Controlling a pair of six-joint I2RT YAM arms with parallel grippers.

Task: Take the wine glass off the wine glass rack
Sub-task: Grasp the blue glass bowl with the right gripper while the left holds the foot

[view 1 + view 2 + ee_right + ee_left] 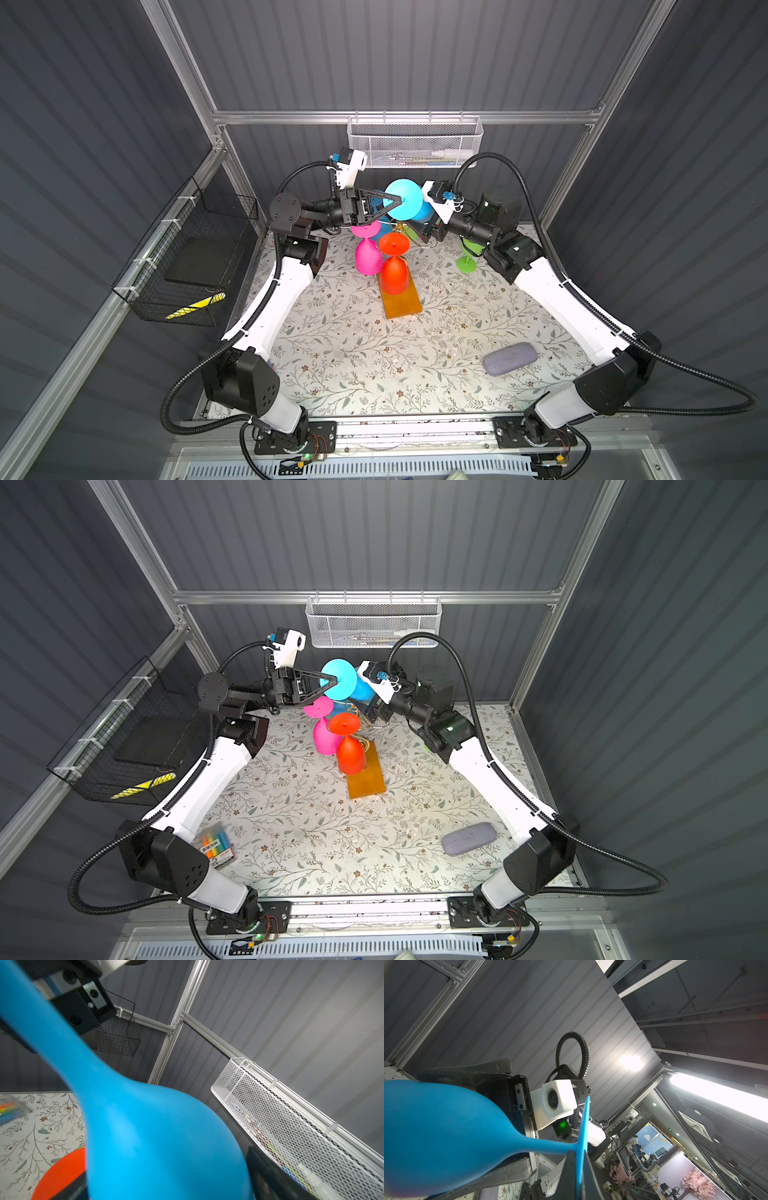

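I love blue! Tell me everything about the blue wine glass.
The blue wine glass looks like smooth matte plastic, not see-through: round flat foot, thin stem, fat bowl. It is held high over the gold rack, tipped sideways. The left tool pinches its foot; the right tool has fingers either side of its bowl.

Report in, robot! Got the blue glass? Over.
Left tool shut on blue glass, at the foot. Right tool wide around the bowl, grip unclear. Glass above rack; red glass, pink glass hang below.
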